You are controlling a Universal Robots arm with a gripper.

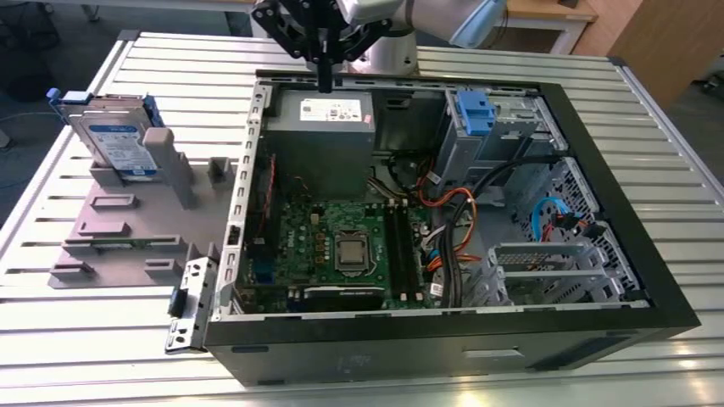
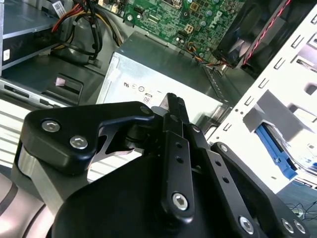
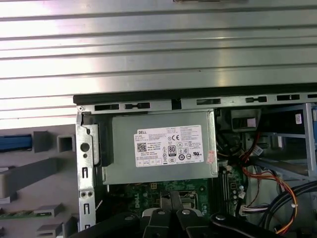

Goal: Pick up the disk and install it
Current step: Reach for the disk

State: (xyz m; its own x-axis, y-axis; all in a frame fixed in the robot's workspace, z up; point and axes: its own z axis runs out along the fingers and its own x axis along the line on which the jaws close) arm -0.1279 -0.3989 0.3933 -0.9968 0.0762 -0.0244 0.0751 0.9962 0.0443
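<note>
One arm hangs over one open computer case [image 1: 453, 339]. Its fingers [image 1: 325, 78] are pressed together with nothing between them, pointing down just above the case's far rim and the one grey power supply [image 1: 320, 127]. The one disk [image 1: 119, 144] stands on edge, leaning a little, in the single grey holder plate [image 1: 158, 216]. That plate lies on the slatted metal surface [image 1: 91, 356] at the exterior view's left, outside the case and well apart from the fingers. Inside the case are one green circuit board [image 1: 339, 246] and one blue drive clip [image 1: 473, 110], which sits in the bay at the far corner toward the exterior view's right. One small metal bracket [image 1: 190, 301] leans at the case's near corner, just beside the holder plate. The exterior view takes in the disk's blue-and-white label and the whole case. The first wrist view looks straight down on the power supply [image 3: 163, 148] and its one white sticker, with the closed fingers [image 3: 171, 201] over the circuit board [image 3: 124, 194], part of the holder plate [image 3: 29, 173] to one side and bare surface [image 3: 158, 49] beyond the case. The second wrist view shows the fingers [image 2: 173, 106] from behind, tips together against the power supply [image 2: 148, 74], with the circuit board [image 2: 198, 20] past it.
</note>
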